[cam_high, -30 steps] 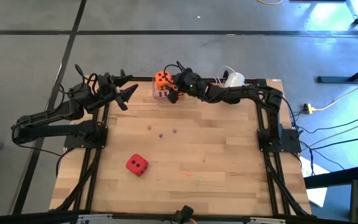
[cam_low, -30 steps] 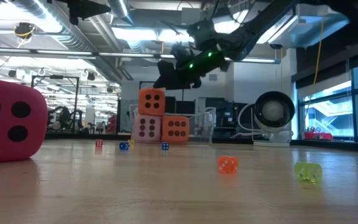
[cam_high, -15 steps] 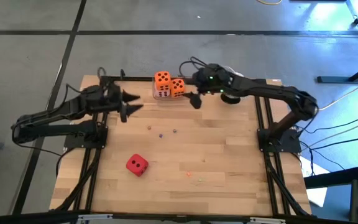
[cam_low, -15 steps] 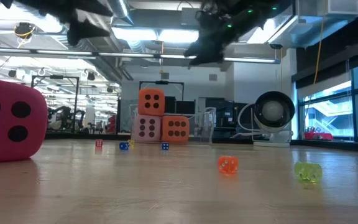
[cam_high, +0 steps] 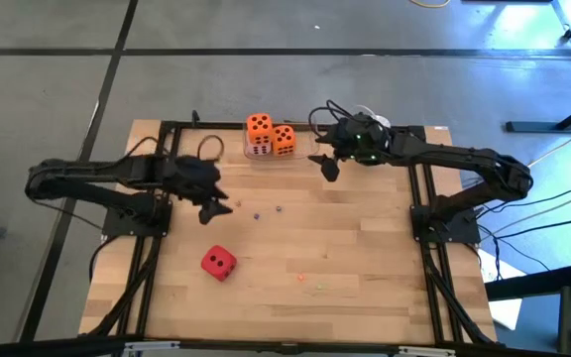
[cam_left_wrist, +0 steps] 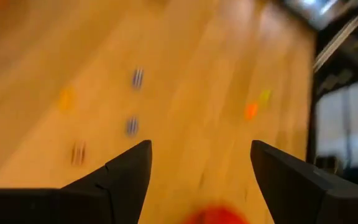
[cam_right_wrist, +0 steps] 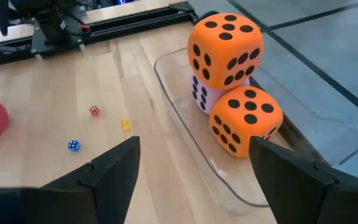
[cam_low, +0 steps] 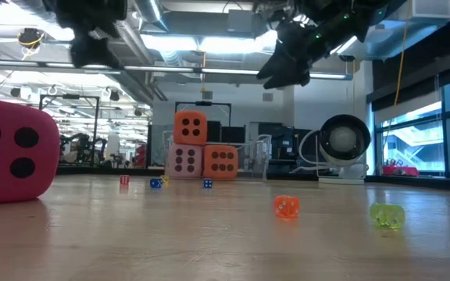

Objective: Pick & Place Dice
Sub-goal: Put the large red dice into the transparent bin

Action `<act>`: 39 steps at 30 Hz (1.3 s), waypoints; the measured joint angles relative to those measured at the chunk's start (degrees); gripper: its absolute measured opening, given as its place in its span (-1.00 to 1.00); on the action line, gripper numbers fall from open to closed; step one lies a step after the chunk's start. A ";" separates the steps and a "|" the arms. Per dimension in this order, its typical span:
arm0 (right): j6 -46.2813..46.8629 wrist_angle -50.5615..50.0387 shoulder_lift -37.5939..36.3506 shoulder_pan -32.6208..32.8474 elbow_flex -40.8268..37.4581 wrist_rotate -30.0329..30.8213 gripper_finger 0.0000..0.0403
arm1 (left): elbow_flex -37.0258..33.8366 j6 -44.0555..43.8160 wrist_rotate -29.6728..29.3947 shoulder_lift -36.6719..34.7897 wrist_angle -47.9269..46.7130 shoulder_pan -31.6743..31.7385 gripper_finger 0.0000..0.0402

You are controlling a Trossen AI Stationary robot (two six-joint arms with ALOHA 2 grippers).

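Two orange dice (cam_right_wrist: 225,46) (cam_right_wrist: 246,118) and a pale pink die (cam_right_wrist: 199,93) sit in a clear tray (cam_right_wrist: 185,134) at the table's far edge. One orange die rests on top of the pink one; the other stands beside them. The red die (cam_high: 218,263) lies alone on the wood toward the near left, and shows as a red blur (cam_left_wrist: 216,216) in the left wrist view. My left gripper (cam_high: 218,205) (cam_left_wrist: 199,149) hovers open above the table, just far-side of the red die. My right gripper (cam_high: 325,164) (cam_right_wrist: 194,143) hangs open in the air, right of the tray.
Tiny coloured dice are scattered over the table's middle (cam_high: 257,211) (cam_high: 278,208) and toward the near side (cam_high: 300,278). Black frame rails (cam_high: 157,213) run along both sides. A white fan (cam_low: 344,148) stands at the far right corner.
My left gripper has swung from the far left corner toward the table's middle and near side, heading toward the red die. My right gripper has drawn back from above the tray toward the right and has risen. The dice have stayed put.
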 joint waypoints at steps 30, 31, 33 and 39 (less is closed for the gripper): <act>-0.59 -0.05 0.04 0.00 0.02 -3.68 0.49 | 9.42 -34.58 3.82 17.67 -21.13 -20.13 0.34; -0.57 -0.05 0.04 0.00 0.02 -3.68 0.49 | 9.42 -35.83 2.68 17.42 -21.05 -20.13 0.34; -0.58 -0.05 0.06 0.02 0.02 -3.68 0.49 | 9.42 -37.32 1.87 17.40 -21.16 -20.11 0.34; -0.57 -0.03 0.07 0.00 0.02 -3.68 0.49 | 5.31 -40.89 5.90 17.46 -20.56 -20.11 0.34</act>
